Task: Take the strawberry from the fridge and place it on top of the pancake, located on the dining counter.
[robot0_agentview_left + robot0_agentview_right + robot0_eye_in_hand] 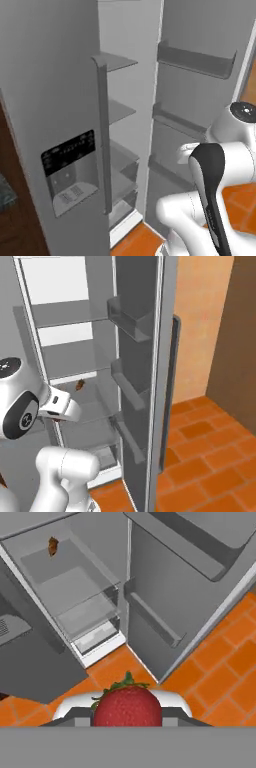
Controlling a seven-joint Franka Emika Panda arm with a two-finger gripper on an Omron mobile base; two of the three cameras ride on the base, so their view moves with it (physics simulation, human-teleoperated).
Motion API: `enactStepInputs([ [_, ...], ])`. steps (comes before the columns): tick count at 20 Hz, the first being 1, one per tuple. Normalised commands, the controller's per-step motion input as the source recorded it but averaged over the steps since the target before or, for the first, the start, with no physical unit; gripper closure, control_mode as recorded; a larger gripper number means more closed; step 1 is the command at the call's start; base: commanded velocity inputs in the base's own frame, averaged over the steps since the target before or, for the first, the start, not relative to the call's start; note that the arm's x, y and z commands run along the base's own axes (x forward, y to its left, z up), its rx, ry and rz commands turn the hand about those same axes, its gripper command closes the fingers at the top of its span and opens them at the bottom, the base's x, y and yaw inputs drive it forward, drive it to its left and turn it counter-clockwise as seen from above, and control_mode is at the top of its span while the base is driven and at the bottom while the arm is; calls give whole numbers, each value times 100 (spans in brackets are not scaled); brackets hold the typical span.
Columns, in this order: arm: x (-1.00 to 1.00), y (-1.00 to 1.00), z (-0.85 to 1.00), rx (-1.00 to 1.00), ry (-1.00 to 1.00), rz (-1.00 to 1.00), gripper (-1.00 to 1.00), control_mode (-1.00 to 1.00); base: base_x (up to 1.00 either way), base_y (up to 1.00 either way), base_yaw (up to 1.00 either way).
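Observation:
A red strawberry (pixel 127 706) with green leaves sits at the bottom of the hand view, and my gripper (pixel 127 721) is shut on it. I hold it above the orange tiled floor in front of the fridge (pixel 70 125). The fridge's right door (pixel 142 356) stands swung open, and its left door with the black-panelled dispenser (pixel 69 170) is closed. Grey shelves (pixel 120 111) show inside. The pancake and the dining counter are out of view.
A small orange-brown item (pixel 80 385) lies on a middle fridge shelf, also in the hand view as the orange-brown item (pixel 52 546). Door bins (pixel 127 313) jut from the open door. Orange floor tiles (pixel 210 436) spread to the right, bounded by a dark wood cabinet (pixel 240 331).

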Motion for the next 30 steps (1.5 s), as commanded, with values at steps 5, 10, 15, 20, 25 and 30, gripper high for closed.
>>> enactStepInputs([
  [5, 0, 0, 0, 0, 0, 0, 100, 100, -9, 0, -83],
  [10, 0, 0, 0, 0, 0, 0, 100, 100, -21, 0, -86],
  [15, 0, 0, 0, 0, 0, 0, 100, 100, -25, -2, -88],
  [20, 0, 0, 0, 0, 0, 0, 100, 100, -12, -27, -83],
  [25, 0, 0, 0, 0, 0, 0, 100, 100, 8, -42, -29],
  [30, 0, 0, 0, 0, 0, 0, 100, 100, 58, -25, 17],
])
